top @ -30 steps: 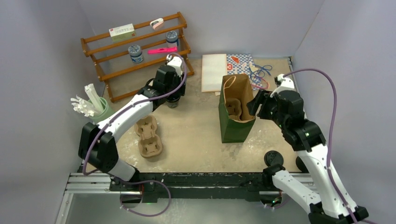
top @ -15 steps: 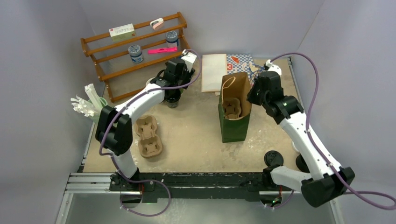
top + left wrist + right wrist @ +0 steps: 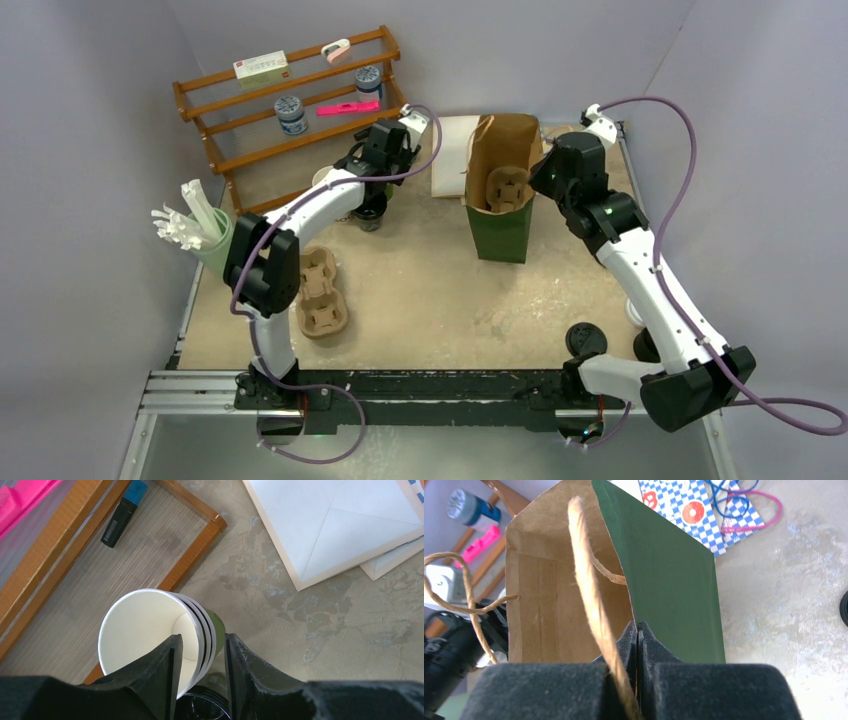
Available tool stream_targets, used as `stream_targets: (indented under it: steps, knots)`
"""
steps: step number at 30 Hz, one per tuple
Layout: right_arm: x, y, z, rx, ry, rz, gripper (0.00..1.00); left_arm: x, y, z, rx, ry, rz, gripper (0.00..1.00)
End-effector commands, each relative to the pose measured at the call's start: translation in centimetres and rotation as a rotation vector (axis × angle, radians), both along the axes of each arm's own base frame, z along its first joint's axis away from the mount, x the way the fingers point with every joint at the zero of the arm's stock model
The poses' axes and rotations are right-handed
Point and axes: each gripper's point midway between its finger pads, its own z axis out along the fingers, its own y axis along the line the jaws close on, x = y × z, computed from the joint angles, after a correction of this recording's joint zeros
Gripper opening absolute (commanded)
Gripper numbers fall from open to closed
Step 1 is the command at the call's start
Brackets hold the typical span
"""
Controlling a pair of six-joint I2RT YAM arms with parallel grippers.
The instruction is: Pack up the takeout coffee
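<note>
A stack of lidless green cups (image 3: pixel 150 630), white inside, stands by the rack's foot. My left gripper (image 3: pixel 202 640) is open astride its rim, one finger inside and one outside, with small gaps on both sides. Just below it shows a round black lid (image 3: pixel 200 707); the dark cup (image 3: pixel 370 213) under it is mostly hidden, so I cannot tell whether it is the takeout coffee. Another round black lid (image 3: pixel 586 340) lies near the right arm's base. My right gripper (image 3: pixel 637 625) is shut on the top edge of the green paper bag (image 3: pixel 503 232), which holds a cup carrier (image 3: pixel 503 190).
A wooden rack (image 3: pixel 300 110) with jars and a pink marker stands at the back left. A cardboard cup carrier (image 3: pixel 318 292) lies at the front left, with a holder of white utensils (image 3: pixel 195 230) beside it. Envelopes (image 3: pixel 330 525) and cords (image 3: pixel 739 505) lie behind the bag.
My right gripper closed on the bag's edge and pulled the bag back and upright. My left arm reached farther back over the cups, its jaws narrowing.
</note>
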Motion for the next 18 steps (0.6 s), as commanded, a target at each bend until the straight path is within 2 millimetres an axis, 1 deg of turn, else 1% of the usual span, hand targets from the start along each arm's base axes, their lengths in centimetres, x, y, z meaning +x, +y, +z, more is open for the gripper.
stream_targets:
  steps: [1,4,9,11,13,14,16,17,18]
  knots:
    - [1.6,-0.7,5.3,0.045,-0.165,-0.066,0.0,1.3,0.1,1.7,0.0,-0.048,0.015,0.36]
    - [2.1,-0.4,5.5,0.051,-0.177,-0.066,0.0,1.4,0.3,1.3,0.019,-0.037,0.024,0.32]
    - [2.9,1.6,6.3,0.136,-0.209,-0.001,0.0,1.6,1.2,0.5,0.069,-0.017,0.061,0.27]
    - [3.2,1.7,6.1,0.152,-0.205,-0.007,0.0,1.6,1.3,0.3,0.081,-0.006,0.065,0.26]
    - [3.3,1.6,5.2,0.149,-0.182,-0.023,0.0,1.6,1.3,0.1,0.088,0.002,0.066,0.24]
    - [3.4,1.5,4.5,0.144,-0.167,-0.032,0.02,1.6,1.3,0.1,0.09,0.002,0.066,0.22]
    - [3.3,1.3,3.3,0.137,-0.145,-0.046,0.21,1.6,1.4,0.1,0.092,0.001,0.064,0.18]
    - [3.3,1.1,2.6,0.132,-0.131,-0.051,0.29,1.6,1.3,0.2,0.092,0.0,0.064,0.15]
    - [3.2,1.0,2.1,0.127,-0.123,-0.053,0.33,1.6,1.4,0.2,0.093,0.0,0.065,0.13]
